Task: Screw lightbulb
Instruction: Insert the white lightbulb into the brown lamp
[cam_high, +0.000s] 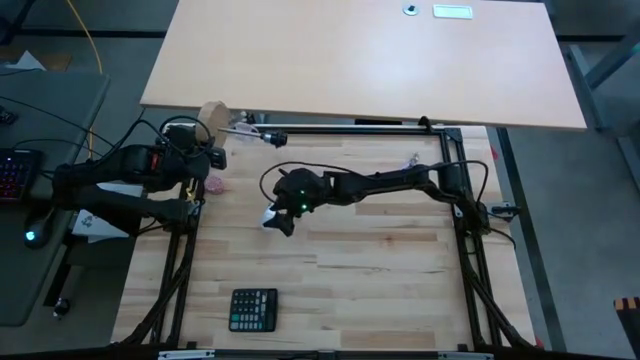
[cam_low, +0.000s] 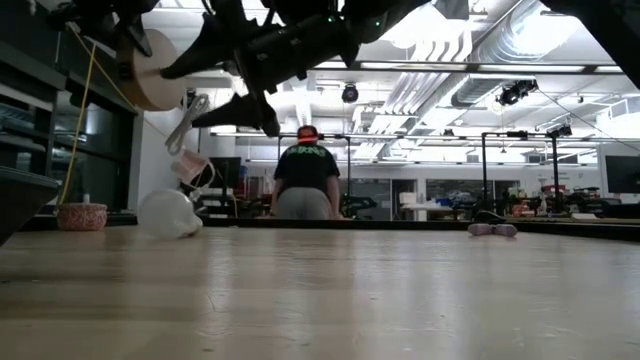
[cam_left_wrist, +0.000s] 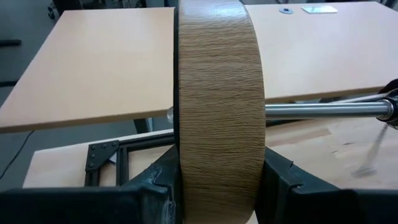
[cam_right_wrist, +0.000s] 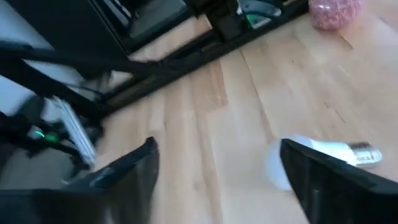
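The white lightbulb (cam_high: 269, 216) lies on its side on the wooden table; in the right wrist view (cam_right_wrist: 292, 158) its silvery screw base (cam_right_wrist: 364, 154) shows. It also shows in the low view (cam_low: 168, 213). My right gripper (cam_right_wrist: 217, 180) is open and hovers above it (cam_high: 282, 218), touching nothing; the bulb lies next to one finger (cam_right_wrist: 323, 180). My left gripper (cam_left_wrist: 217, 193) is at the table's far left (cam_high: 205, 150), shut on the round wooden disc (cam_left_wrist: 217, 93), which is raised above the table (cam_low: 150, 70). The disc's socket shows in the high view. My left gripper pinches the wooden disc between its two fingers (cam_left_wrist: 152, 183), one on each flat face, near the rim (cam_left_wrist: 217, 180). The disc stands on edge, its wood-grain rim toward the wrist camera, lifted clear of the table.
A black calculator (cam_high: 253, 308) lies near the front edge. A small pink thing (cam_high: 215, 185) lies near the left arm. A metal rod (cam_high: 340, 131) runs along the far edge, under a second, lighter table top (cam_high: 370, 60). A person (cam_low: 305, 180) is in the room behind.
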